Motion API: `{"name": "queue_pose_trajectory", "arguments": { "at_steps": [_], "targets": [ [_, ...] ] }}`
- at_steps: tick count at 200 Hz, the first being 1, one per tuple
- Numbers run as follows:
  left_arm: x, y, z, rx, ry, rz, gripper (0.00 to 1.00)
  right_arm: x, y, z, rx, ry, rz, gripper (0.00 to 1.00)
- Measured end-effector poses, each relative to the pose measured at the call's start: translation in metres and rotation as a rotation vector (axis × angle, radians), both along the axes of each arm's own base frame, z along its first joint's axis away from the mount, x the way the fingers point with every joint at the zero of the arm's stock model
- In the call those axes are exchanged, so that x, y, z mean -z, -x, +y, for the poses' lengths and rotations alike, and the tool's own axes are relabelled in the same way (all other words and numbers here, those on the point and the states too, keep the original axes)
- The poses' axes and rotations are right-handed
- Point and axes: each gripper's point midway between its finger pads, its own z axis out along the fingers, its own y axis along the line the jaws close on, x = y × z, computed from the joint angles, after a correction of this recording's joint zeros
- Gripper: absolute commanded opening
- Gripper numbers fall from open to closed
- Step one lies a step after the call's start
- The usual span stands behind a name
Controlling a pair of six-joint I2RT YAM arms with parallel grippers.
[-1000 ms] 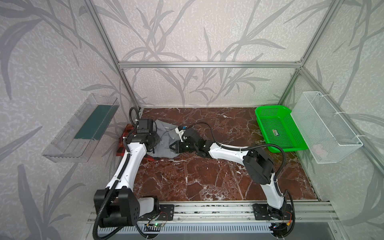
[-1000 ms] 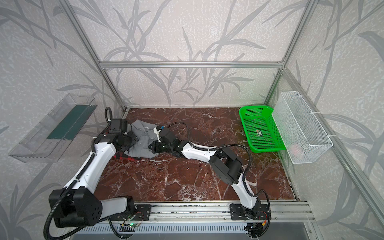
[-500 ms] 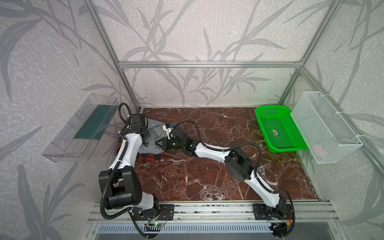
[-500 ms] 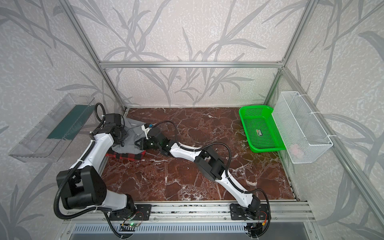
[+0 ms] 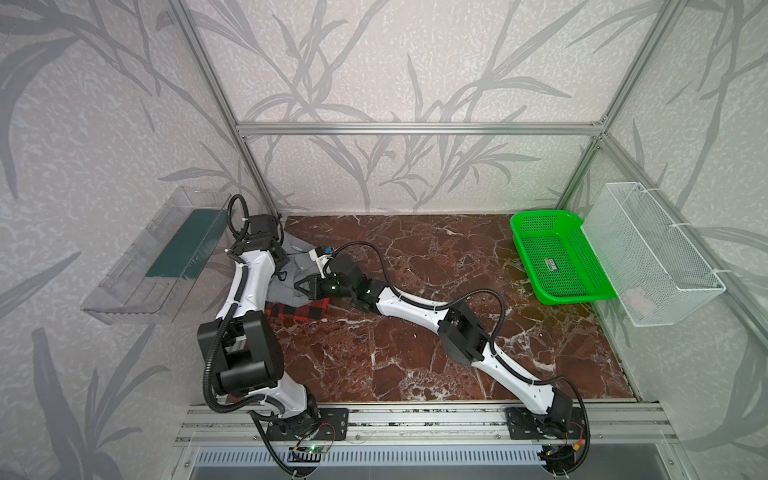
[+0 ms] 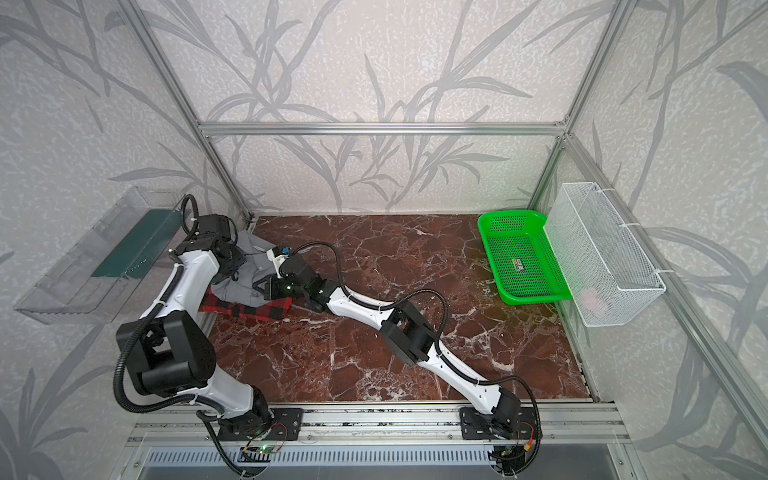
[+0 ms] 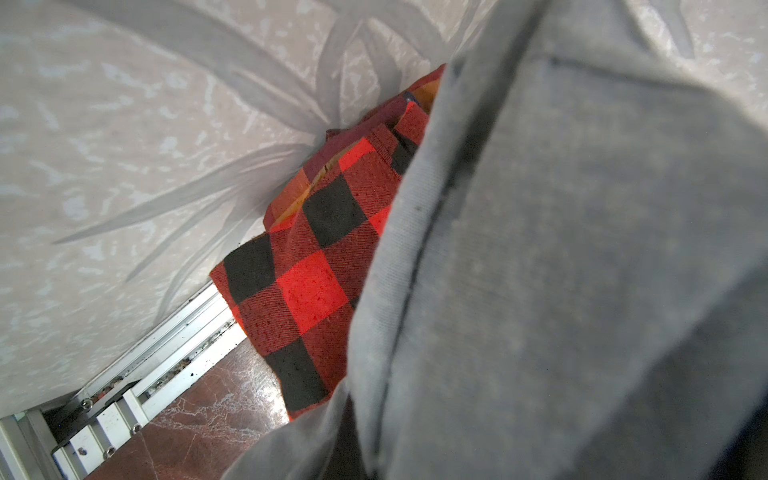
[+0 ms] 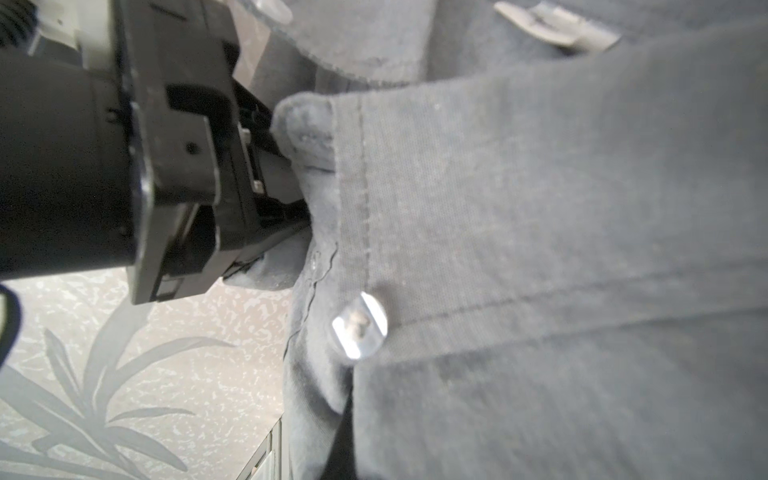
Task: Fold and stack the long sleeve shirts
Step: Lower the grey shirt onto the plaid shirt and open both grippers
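Right wrist view: left tool (image 8: 286, 195) pinches gray shirt (image 8: 540, 208) edge; right tool (image 5: 302, 286) clamped shut on same cloth. Soft, light, droopy: take your grips on stitched edges, over plaid flannel shirt (image 5: 297, 311).

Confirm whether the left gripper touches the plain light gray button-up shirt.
Touching: the right wrist view shows the left gripper pinching a gray shirt fold.

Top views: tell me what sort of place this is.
Probably a robot test cell, not a home: an aluminium frame with leaf-patterned panels encloses a marble-look tabletop, and the left arm and right arm are bolted to a front rail.
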Motion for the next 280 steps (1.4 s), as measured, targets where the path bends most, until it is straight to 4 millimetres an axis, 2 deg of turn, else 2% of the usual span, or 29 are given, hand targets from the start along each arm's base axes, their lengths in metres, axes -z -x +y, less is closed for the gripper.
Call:
{"name": "queue_pose_trajectory", "arguments": {
  "at_steps": [46, 86, 94, 108, 138, 140, 144, 148, 197, 220, 239, 280],
  "targets": [
    [0.006, 0.000, 0.001, -0.001, 0.005, 0.017, 0.22, 0.021, -0.001, 0.004, -0.002, 0.032, 0.024, 0.00],
    [-0.001, -0.009, -0.002, 0.010, 0.027, -0.020, 0.35, 0.043, 0.003, 0.005, -0.004, 0.079, 0.057, 0.00],
    [-0.002, -0.010, -0.003, 0.015, 0.033, -0.029, 0.40, 0.047, 0.005, 0.005, -0.003, 0.083, 0.065, 0.00],
    [-0.004, -0.012, -0.006, 0.025, 0.044, -0.040, 0.60, 0.051, 0.005, 0.005, 0.000, 0.088, 0.072, 0.00],
    [-0.014, -0.016, -0.017, 0.052, 0.056, -0.077, 0.64, 0.054, 0.004, 0.006, 0.016, 0.091, 0.087, 0.00],
    [-0.015, -0.016, -0.018, 0.056, 0.056, -0.080, 0.68, 0.054, 0.004, 0.006, 0.017, 0.091, 0.088, 0.00],
    [-0.017, -0.017, -0.019, 0.059, 0.056, -0.085, 0.83, 0.054, 0.004, 0.006, 0.021, 0.091, 0.090, 0.00],
    [-0.020, -0.017, -0.021, 0.068, 0.051, -0.089, 0.86, 0.054, 0.004, 0.006, 0.024, 0.091, 0.091, 0.00],
    [-0.061, -0.020, -0.049, 0.150, 0.000, -0.191, 0.90, 0.055, 0.002, 0.006, 0.054, 0.089, 0.110, 0.00],
    [-0.078, -0.024, -0.063, 0.196, -0.038, -0.233, 0.91, 0.055, 0.000, 0.005, 0.068, 0.088, 0.122, 0.09],
    [-0.088, -0.026, -0.073, 0.226, -0.056, -0.269, 0.91, 0.056, -0.002, 0.005, 0.076, 0.090, 0.126, 0.26],
    [-0.089, -0.016, -0.075, 0.239, -0.076, -0.295, 0.92, 0.070, -0.005, -0.007, 0.098, 0.142, 0.116, 0.54]
  ]
}}
